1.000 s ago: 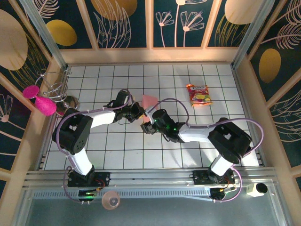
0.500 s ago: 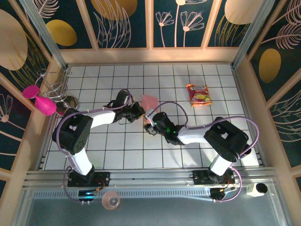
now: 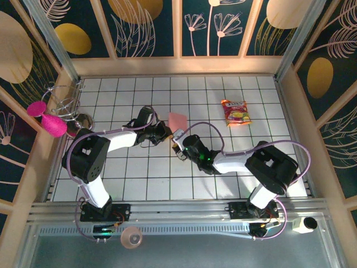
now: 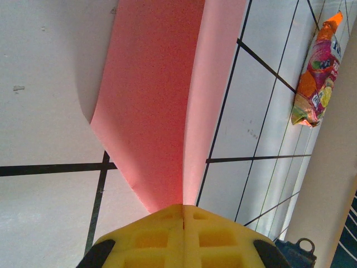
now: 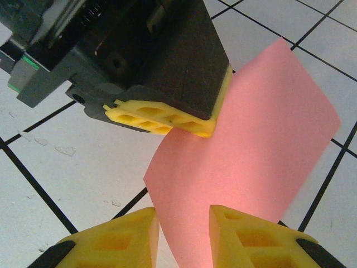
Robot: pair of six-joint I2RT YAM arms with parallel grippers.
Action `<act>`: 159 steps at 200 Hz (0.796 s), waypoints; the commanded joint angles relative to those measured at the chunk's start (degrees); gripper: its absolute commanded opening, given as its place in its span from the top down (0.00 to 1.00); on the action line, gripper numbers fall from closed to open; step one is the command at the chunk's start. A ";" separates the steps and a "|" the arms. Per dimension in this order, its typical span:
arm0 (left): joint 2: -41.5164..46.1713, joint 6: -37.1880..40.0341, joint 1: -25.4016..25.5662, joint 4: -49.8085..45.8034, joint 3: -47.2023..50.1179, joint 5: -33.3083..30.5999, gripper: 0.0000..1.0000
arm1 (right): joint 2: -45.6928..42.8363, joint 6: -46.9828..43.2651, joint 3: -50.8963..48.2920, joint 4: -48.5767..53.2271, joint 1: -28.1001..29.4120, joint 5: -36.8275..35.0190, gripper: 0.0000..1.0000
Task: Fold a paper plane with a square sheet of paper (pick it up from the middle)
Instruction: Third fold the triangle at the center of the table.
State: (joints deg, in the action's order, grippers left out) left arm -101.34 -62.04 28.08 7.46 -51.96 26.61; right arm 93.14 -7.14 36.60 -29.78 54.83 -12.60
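End effector, left (image 4: 183,215): yellow jaws pressed together on one edge of the square sheet of paper (image 4: 150,111). The sheet fans out from the grip in a shallow curve, casting a shadow on the table (image 3: 139,178) below. Judged purpose: to keep the sheet raised and steady so the other arm can reach a free edge.

End effector, right (image 5: 184,223): jaws narrow but parted, straddling the sheet's lower corner just beneath the left end effector. A gap shows beside the paper, so it is not yet clamped. Judged purpose: a second hold, needed before any crease.

Sheet, location: mid-table, between both end effectors.

Snack packet (image 3: 236,112): lying flat, well apart to the right, uninvolved.
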 commanded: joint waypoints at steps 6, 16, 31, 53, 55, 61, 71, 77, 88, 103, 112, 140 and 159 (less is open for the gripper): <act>0.83 -0.63 -0.30 -0.17 0.18 1.16 0.99 | -0.43 -0.95 1.00 -1.65 0.77 -0.47 0.72; 0.95 -0.71 -0.30 -0.17 0.19 1.16 0.98 | -0.01 -1.11 1.34 -1.39 0.80 -0.23 0.74; 1.25 -0.80 -0.30 -0.17 0.18 1.16 0.97 | 0.38 -1.29 1.54 -1.42 0.91 0.27 0.78; 1.58 -0.98 -0.30 -0.08 0.37 1.30 0.96 | 0.89 -1.63 1.55 -1.23 1.00 1.09 0.84; 1.58 -0.98 -0.30 -0.08 0.37 1.33 0.96 | 0.85 -1.65 1.55 -1.24 1.05 1.11 0.85; 1.66 -1.04 -0.30 -0.15 0.37 1.37 0.95 | 0.89 -1.77 1.47 -1.10 1.12 1.29 0.87; 1.77 -1.09 -0.30 -0.12 0.39 1.29 0.94 | 0.71 -1.90 1.37 -1.14 1.07 1.49 0.90; 2.00 -1.08 -0.30 -0.23 0.44 1.08 0.93 | 0.59 -1.97 1.28 -1.15 1.07 1.77 0.93; 2.28 -0.93 -0.37 -0.55 0.37 0.50 0.89 | 0.22 -2.03 1.19 -0.78 1.11 2.26 0.97; 2.80 -0.53 -0.76 -1.24 0.19 -0.53 0.81 | -0.58 -1.79 1.11 0.07 0.98 3.83 1.00; 2.77 0.00 -1.23 -1.87 0.12 -1.30 0.78 | -0.96 -1.37 1.11 0.74 0.93 5.16 1.00; 5.71 2.17 -3.55 -3.78 0.10 -3.78 0.66 | -2.53 1.09 0.93 3.65 -0.32 11.38 1.00; 7.52 4.41 -4.43 -4.62 -0.38 -5.94 0.64 | -3.36 3.51 0.78 5.23 -1.76 17.62 1.00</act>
State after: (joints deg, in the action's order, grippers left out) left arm -97.23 -60.80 24.97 5.28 -51.92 24.10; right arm 92.68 -7.09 37.01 -27.24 54.65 -3.31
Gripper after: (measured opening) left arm 0.350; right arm 0.049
